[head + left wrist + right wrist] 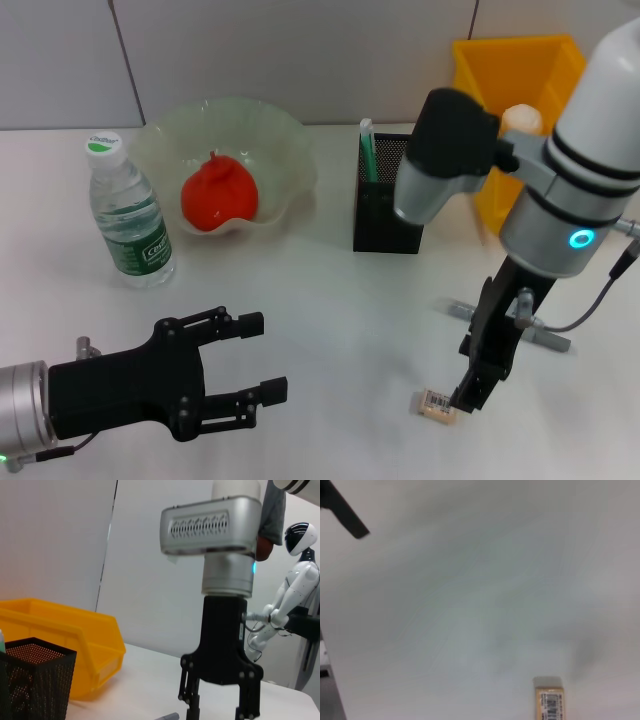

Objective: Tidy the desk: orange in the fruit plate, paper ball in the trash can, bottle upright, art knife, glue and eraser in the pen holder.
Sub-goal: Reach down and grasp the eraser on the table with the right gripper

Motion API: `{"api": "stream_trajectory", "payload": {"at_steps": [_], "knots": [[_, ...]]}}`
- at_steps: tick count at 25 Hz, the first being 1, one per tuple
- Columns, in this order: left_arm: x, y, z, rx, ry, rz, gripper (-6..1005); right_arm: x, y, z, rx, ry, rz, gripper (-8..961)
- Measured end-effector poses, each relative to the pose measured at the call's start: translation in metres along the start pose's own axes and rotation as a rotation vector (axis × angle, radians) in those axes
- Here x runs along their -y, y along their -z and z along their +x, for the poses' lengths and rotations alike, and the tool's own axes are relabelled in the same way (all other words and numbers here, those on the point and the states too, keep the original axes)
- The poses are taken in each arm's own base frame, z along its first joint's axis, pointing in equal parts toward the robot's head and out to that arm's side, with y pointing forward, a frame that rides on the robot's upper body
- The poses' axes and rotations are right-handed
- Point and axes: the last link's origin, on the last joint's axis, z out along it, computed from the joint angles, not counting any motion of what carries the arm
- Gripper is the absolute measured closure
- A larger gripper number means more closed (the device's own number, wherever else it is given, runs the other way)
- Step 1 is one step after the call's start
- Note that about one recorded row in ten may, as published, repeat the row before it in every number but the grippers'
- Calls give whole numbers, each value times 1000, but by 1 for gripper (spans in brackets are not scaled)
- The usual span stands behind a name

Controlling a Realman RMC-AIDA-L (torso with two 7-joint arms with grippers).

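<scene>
at the lower right of the head view the right gripper (470, 398) points down with its fingers apart, just beside the eraser (436, 405) lying on the white surface (340, 300). the left gripper (255, 372) hovers spread open at lower left. the orange (219, 195) sits in the fruit plate (285, 145); the bottle (127, 215) stands upright.

Right hand (470, 400) fingertips overlap the eraser (437, 405), contact unclear. Behind that arm: trash can (520, 65) partly hidden, grey tool (545, 338) on bench mostly covered. Eraser cut by frame edge in right wrist view (549, 702).
</scene>
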Motion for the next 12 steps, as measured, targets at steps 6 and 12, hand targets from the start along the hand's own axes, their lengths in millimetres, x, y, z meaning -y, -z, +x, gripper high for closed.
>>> {"api": "stream_trajectory", "payload": {"at_steps": [6, 12], "knots": [[0, 0, 0, 0, 0, 0, 202, -6, -16, -4, -50, 16, 24, 281], [1, 1, 0, 2, 1, 3, 202, -9, -28, -8, -29, 33, 10, 283]]}}
